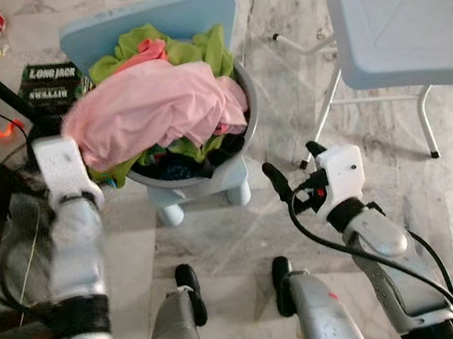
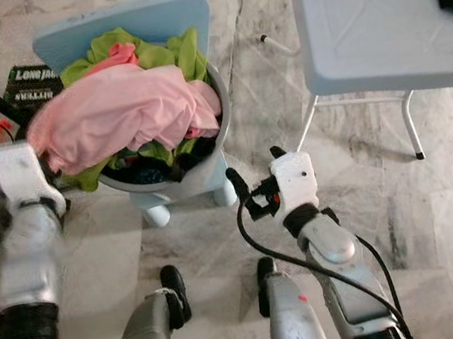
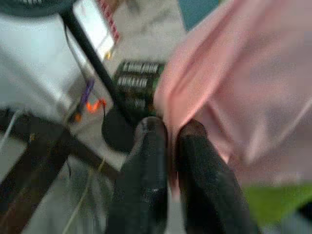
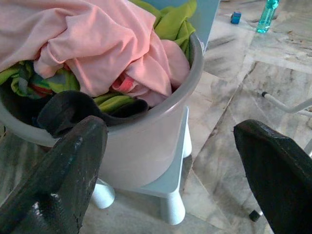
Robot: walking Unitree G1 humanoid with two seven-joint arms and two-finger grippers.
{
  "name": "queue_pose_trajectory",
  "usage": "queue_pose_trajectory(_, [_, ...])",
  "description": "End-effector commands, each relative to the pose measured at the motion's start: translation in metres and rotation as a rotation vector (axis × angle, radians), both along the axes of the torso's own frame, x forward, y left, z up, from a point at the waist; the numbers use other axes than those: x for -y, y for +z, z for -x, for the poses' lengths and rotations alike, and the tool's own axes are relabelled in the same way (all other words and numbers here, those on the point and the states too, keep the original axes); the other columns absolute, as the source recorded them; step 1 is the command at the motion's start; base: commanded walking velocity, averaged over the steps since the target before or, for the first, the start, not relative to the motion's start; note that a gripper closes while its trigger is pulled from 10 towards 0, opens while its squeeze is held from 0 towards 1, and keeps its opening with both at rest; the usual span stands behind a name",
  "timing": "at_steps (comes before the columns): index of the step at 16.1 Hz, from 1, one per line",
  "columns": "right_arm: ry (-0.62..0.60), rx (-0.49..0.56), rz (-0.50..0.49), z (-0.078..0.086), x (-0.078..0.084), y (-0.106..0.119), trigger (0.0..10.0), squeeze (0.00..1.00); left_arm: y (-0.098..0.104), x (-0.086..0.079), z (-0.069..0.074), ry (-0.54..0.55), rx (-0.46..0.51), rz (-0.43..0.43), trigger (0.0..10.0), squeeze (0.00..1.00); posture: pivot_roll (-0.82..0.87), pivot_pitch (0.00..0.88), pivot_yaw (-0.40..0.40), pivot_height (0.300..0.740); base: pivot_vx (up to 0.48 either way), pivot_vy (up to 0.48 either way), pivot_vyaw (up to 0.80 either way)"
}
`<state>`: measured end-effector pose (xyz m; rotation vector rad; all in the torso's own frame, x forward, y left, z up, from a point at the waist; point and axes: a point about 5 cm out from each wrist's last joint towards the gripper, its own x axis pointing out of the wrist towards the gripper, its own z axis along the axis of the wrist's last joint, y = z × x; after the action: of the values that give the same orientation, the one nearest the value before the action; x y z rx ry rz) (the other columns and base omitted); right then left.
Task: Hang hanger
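My left gripper (image 3: pixel 168 141) fingers closed on pink shirt (image 1: pixel 146 105); right gripper (image 4: pixel 170 161) apart; snag could tip basin (image 4: pixel 146 146)

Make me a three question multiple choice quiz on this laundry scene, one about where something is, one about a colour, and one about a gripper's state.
1. Where does the laundry basin stand?
A. on a small light-blue chair
B. on the folding table
C. directly on the floor

2. What colour is the garment on top of the pile?
A. black
B. pink
C. white

3. How are the right gripper's fingers?
A. shut on cloth
B. spread apart, holding nothing
C. shut on a hanger

Answers:
1 A, the light-blue chair has its seat and legs under the basin.
2 B, the pink garment drapes over green clothes.
3 B, the right gripper shows a clear gap between its fingers.
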<state>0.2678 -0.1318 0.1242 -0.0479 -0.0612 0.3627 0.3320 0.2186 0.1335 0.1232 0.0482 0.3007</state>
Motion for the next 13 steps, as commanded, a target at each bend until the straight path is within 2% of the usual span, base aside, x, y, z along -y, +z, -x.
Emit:
queue_pose_trajectory(1, [-0.011, -0.028, 0.006, 0.004, 0.004, -0.008, 10.0, 0.0, -0.012, -0.008, 0.009, 0.05, -0.047, 0.016, 10.0, 1.0, -0.08, 0.438, -0.012, 0.74, 0.0, 0.0, 0.0])
queue_pose_trajectory(3, [-0.009, -0.03, 0.01, 0.005, 0.004, -0.009, 10.0, 0.0, -0.01, -0.01, 0.011, 0.024, -0.039, -0.085, 10.0, 1.0, -0.08, 0.44, -0.015, 0.74, 0.0, 0.0, 0.0])
queue_pose_trajectory(5, [-0.008, -0.031, 0.011, 0.005, 0.004, -0.009, 10.0, 0.0, -0.006, -0.01, 0.011, 0.01, -0.029, -0.126, 10.0, 1.0, -0.08, 0.441, -0.012, 0.74, 0.0, 0.0, 0.0])
queue_pose_trajectory(6, [-0.016, -0.029, 0.01, 0.004, 0.005, -0.009, 10.0, 0.0, 0.002, -0.01, 0.009, -0.022, 0.011, -0.2, 10.0, 1.0, -0.08, 0.441, -0.012, 0.74, 0.0, 0.0, 0.0])
queue_pose_trajectory(7, [-0.024, -0.032, 0.006, 0.004, 0.006, -0.009, 10.0, 0.0, 0.009, -0.008, 0.009, -0.032, 0.054, -0.206, 10.0, 1.0, -0.08, 0.441, -0.01, 0.74, 0.0, 0.0, 0.0])
queue_pose_trajectory(8, [-0.028, -0.036, 0.002, 0.004, 0.006, -0.009, 10.0, 0.0, 0.019, 0.0, 0.008, -0.062, 0.114, -0.182, 10.0, 1.0, -0.08, 0.439, -0.009, 0.74, 0.0, 0.0, 0.0])
queue_pose_trajectory(9, [-0.025, -0.037, 0.002, 0.005, 0.005, -0.009, 10.0, 0.0, 0.022, 0.01, 0.008, -0.091, 0.129, -0.149, 10.0, 1.0, -0.08, 0.438, -0.009, 0.74, 0.0, 0.0, 0.0])
queue_pose_trajectory(10, [-0.02, -0.038, 0.002, 0.005, 0.004, -0.01, 10.0, 0.0, 0.019, 0.029, 0.012, -0.142, 0.127, -0.114, 10.0, 1.0, -0.08, 0.436, -0.009, 0.74, 0.0, 0.0, 0.0])
queue_pose_trajectory(12, [-0.018, -0.037, 0.002, 0.005, 0.003, -0.01, 10.0, 0.0, 0.017, 0.05, 0.019, -0.204, 0.14, -0.083, 10.0, 1.0, -0.08, 0.436, -0.009, 0.74, 0.0, 0.0, 0.0])
queue_pose_trajectory(13, [-0.017, -0.036, 0.002, 0.005, 0.002, -0.01, 10.0, 0.0, 0.014, 0.068, 0.026, -0.265, 0.15, -0.074, 10.0, 1.0, -0.08, 0.436, -0.009, 0.74, 0.0, 0.0, 0.0])
